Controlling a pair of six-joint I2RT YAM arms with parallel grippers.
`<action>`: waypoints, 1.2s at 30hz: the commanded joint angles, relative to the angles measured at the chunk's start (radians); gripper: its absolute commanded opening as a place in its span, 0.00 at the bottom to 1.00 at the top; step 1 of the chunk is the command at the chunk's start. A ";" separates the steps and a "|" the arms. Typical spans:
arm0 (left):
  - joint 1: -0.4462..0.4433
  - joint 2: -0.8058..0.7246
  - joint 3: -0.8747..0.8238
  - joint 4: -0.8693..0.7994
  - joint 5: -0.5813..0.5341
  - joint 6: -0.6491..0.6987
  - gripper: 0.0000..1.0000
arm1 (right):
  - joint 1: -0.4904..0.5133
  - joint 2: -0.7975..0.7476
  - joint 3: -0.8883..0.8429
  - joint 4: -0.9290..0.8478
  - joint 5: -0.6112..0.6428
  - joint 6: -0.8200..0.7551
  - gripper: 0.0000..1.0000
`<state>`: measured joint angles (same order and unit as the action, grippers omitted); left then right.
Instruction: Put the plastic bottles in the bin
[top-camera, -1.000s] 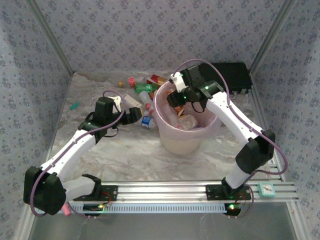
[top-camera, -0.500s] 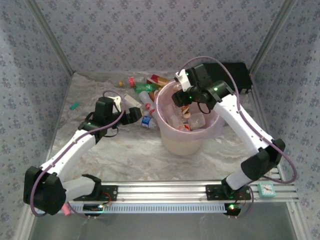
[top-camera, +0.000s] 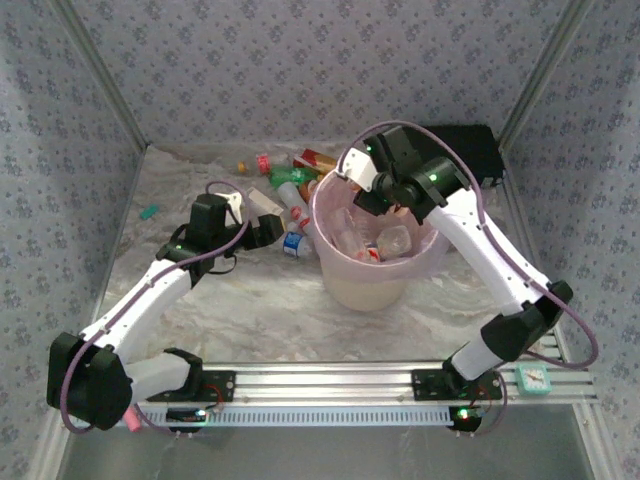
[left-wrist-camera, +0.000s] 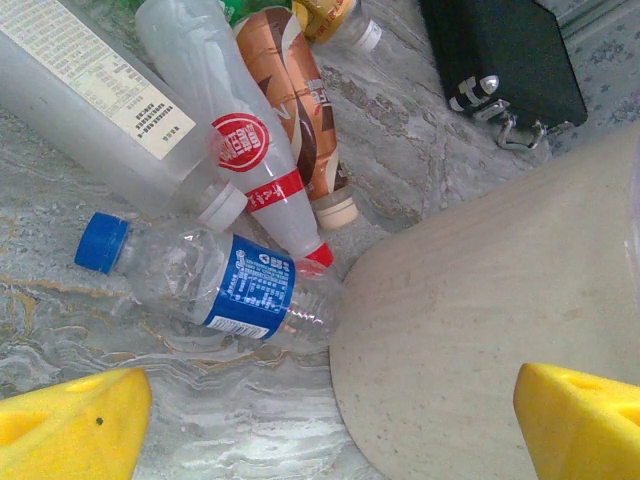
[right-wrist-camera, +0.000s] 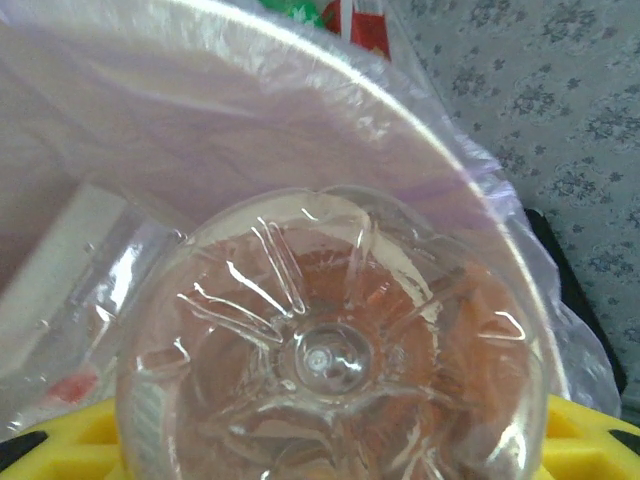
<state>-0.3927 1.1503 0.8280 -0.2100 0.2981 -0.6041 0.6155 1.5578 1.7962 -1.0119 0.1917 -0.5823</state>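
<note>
The bin (top-camera: 375, 285), a cream bucket lined with a pink bag, stands mid-table and holds several bottles (top-camera: 370, 243). My right gripper (top-camera: 372, 195) hovers over its far rim, shut on a clear bottle (right-wrist-camera: 330, 350) whose ribbed base faces the wrist camera above the pink liner (right-wrist-camera: 300, 130). More plastic bottles (top-camera: 290, 180) lie in a pile left of the bin. My left gripper (top-camera: 275, 228) is low by that pile and open, with bare table and the bin wall (left-wrist-camera: 480, 330) between its yellow fingers (left-wrist-camera: 70, 425). Just ahead lie a blue-labelled clear bottle (left-wrist-camera: 220, 285) and a red-labelled one (left-wrist-camera: 245, 150).
A black case (top-camera: 465, 150) sits at the back right behind the bin. A small green item (top-camera: 149, 211) lies at the far left of the table. A teal object (top-camera: 533, 378) rests on the front rail. Patterned walls close the table on three sides.
My right gripper has shifted right and towards the bin's far rim, still over the bin, and its elbow has swung outward. The left arm has not moved.
</note>
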 joint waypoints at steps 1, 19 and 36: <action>0.006 -0.011 0.029 0.002 -0.005 0.004 0.93 | -0.012 0.040 0.021 -0.083 -0.025 -0.086 0.56; 0.005 0.033 -0.005 0.023 -0.076 -0.231 0.92 | -0.138 -0.043 0.036 0.003 -0.316 0.236 0.78; -0.195 0.193 -0.203 0.393 -0.267 -1.026 0.87 | -0.188 -0.241 -0.092 0.127 -0.275 0.581 0.80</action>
<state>-0.5625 1.3079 0.6338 0.0826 0.0872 -1.4620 0.4358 1.3357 1.7294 -0.9039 -0.1097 -0.0559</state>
